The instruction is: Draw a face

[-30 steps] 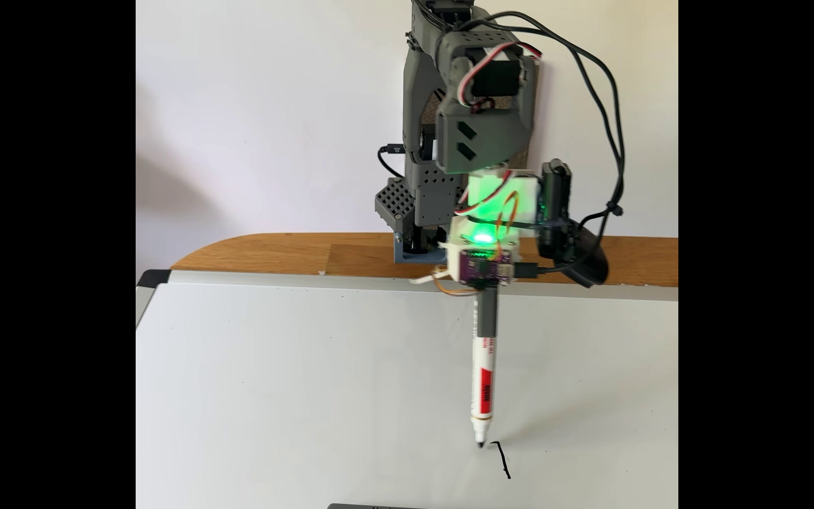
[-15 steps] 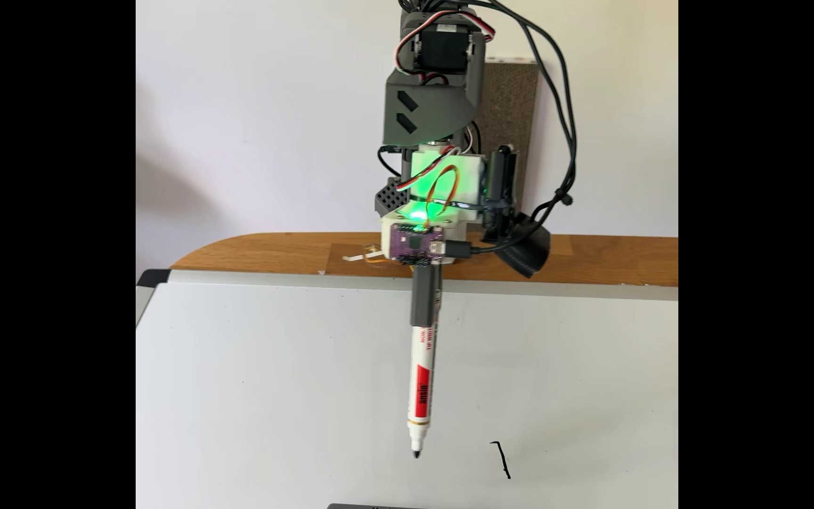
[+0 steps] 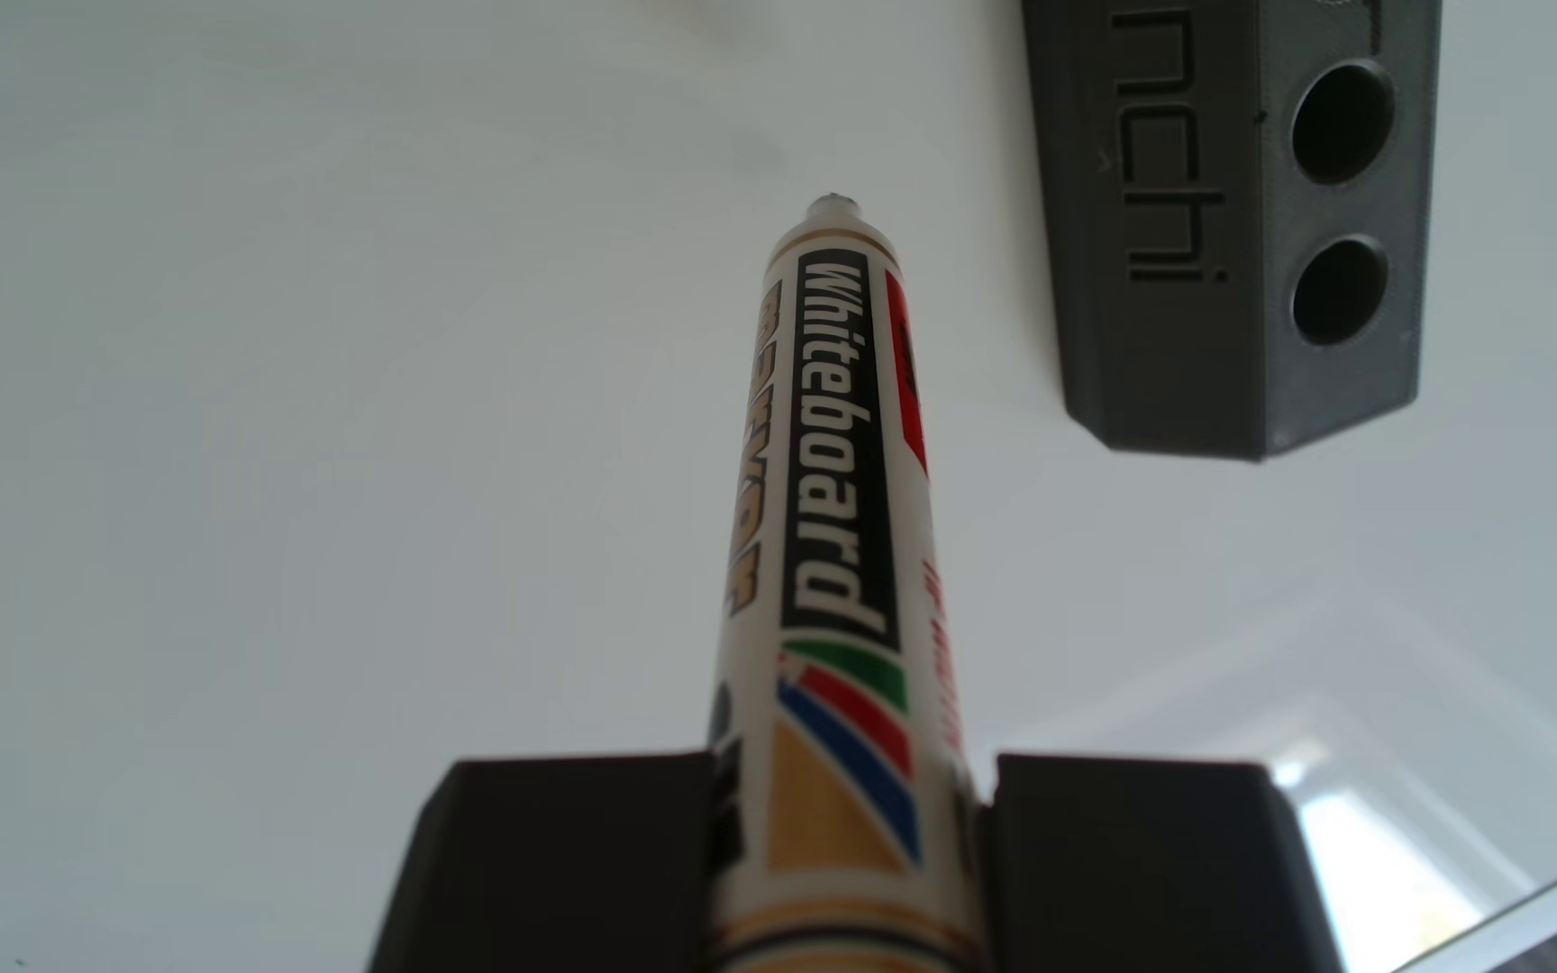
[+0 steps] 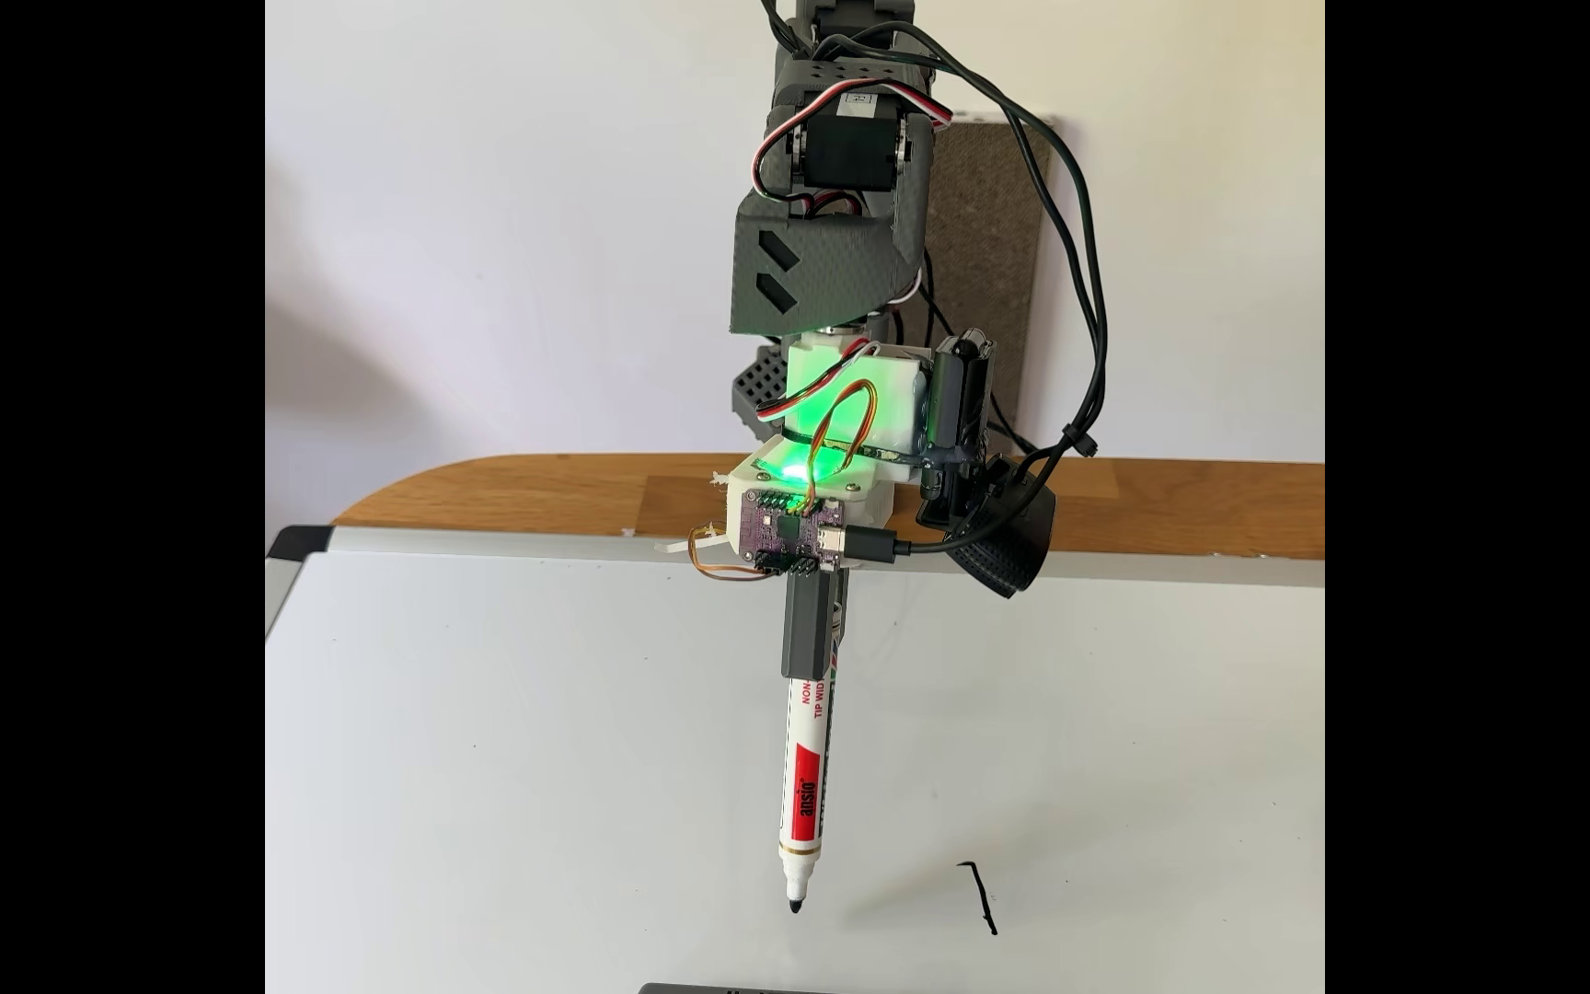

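Shifted leftward in the fixed view, the white whiteboard marker point(image 4: 803, 793) is clamped in the dark pincer point(image 4: 810, 631), well left of the short black stroke of the face point(image 4: 980, 896). Its tip hovers just above the glossy whiteboard point(image 4: 504, 765), so a second stroke is judged pending; gentle pressure is required.

Your gripper point(image 3: 840, 842) clamps the whiteboard marker point(image 3: 836, 524) between two dark fingers point(image 3: 569, 861), its tip pointing up the frame over the whiteboard point(image 3: 288, 421). At upper right lies the grey holder point(image 3: 1224, 234), two round holes visible.
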Action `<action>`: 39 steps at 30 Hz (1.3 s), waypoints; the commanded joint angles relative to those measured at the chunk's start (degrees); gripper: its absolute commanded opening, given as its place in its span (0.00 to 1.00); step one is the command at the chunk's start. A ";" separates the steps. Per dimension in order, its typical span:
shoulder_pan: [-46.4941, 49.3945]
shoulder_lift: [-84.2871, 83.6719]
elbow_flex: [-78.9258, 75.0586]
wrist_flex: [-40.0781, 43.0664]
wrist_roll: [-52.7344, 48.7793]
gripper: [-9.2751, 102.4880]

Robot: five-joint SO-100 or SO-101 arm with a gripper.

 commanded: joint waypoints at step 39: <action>-0.09 10.90 11.16 2.81 -0.26 0.07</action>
